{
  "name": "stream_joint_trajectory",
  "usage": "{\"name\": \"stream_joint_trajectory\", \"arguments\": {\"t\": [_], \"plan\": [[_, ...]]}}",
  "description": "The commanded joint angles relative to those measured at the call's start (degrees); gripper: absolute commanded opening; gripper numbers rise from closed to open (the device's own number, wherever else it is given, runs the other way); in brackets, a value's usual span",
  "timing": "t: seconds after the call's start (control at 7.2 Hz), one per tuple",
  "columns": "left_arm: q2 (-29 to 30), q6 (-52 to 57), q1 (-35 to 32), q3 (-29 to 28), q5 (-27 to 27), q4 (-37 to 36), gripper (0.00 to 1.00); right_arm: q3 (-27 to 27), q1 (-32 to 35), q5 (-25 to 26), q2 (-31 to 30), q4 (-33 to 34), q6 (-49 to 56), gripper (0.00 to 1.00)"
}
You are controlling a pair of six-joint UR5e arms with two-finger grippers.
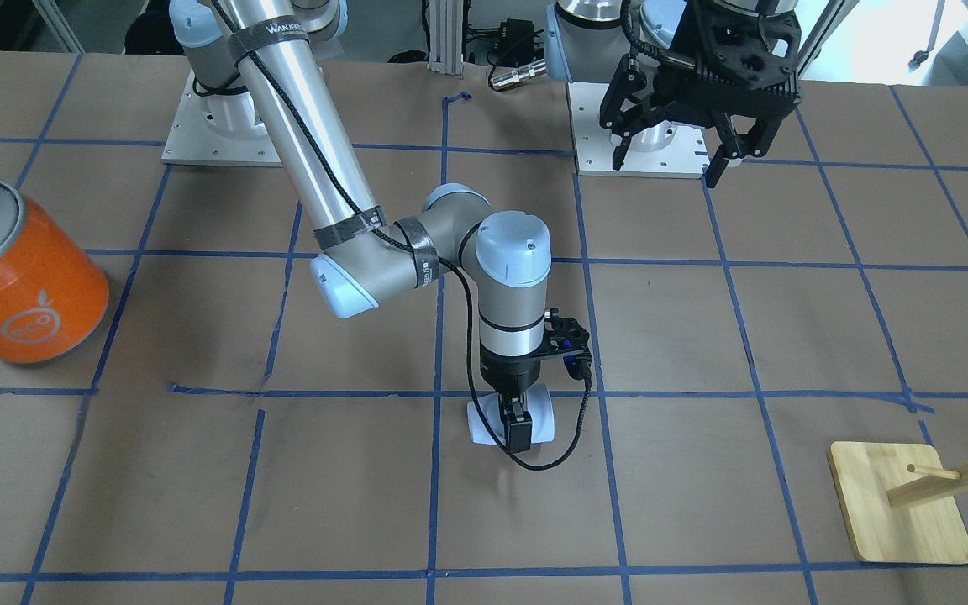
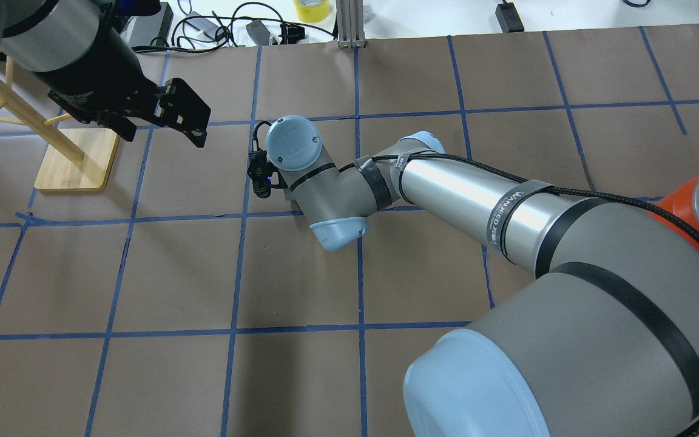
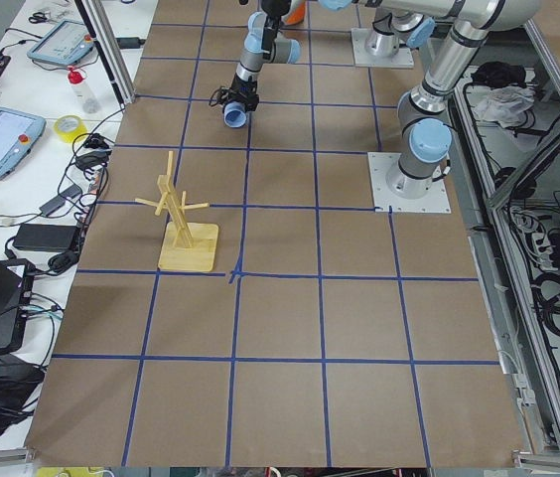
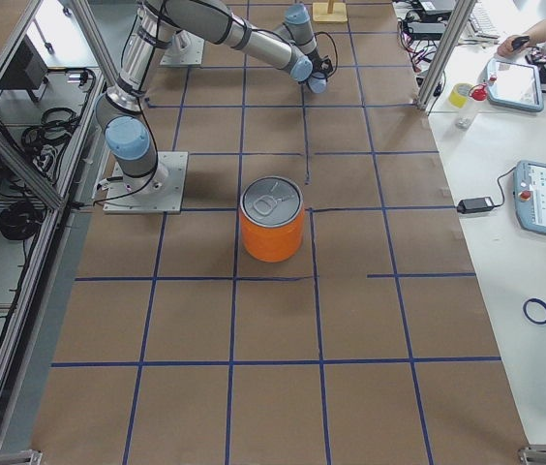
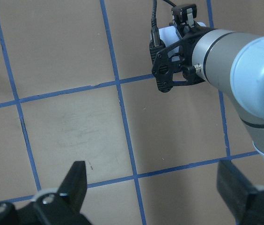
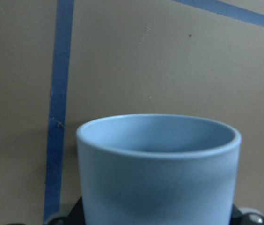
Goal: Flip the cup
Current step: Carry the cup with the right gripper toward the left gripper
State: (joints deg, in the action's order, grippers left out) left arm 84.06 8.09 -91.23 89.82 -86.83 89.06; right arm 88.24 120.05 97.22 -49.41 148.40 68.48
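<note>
The right tool [image 1: 518, 428] is clamped on the cup [image 1: 481, 424] — cup sideways, long axis flat across the tool. The left tool [image 1: 667, 168], spread apart, hangs far off.

cup [image 6: 157, 178]: pale blue | can [image 1: 30, 286]: orange, silver lid | table [image 1: 828, 336]: brown with blue grid lines | stand [image 1: 887, 521]: light wood
</note>
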Motion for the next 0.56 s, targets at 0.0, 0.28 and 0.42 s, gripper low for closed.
{"name": "stream_joint_trajectory", "arguments": {"t": [0.0, 0.28, 0.42], "plan": [[0.05, 0.00, 0.00, 0.09, 0.08, 0.15, 1.00, -0.09, 0.10, -0.10, 0.10, -0.21, -0.10, 0.75], [0.05, 0.00, 0.00, 0.00, 0.08, 0.06, 1.00, -0.53, 0.10, -0.19, -0.42, -0.30, -0.89, 0.92], [0.22, 0.00, 0.00, 0.00, 0.17, 0.06, 1.00, -0.79, 0.10, -0.19, -0.51, -0.21, -1.24, 0.99]]}}
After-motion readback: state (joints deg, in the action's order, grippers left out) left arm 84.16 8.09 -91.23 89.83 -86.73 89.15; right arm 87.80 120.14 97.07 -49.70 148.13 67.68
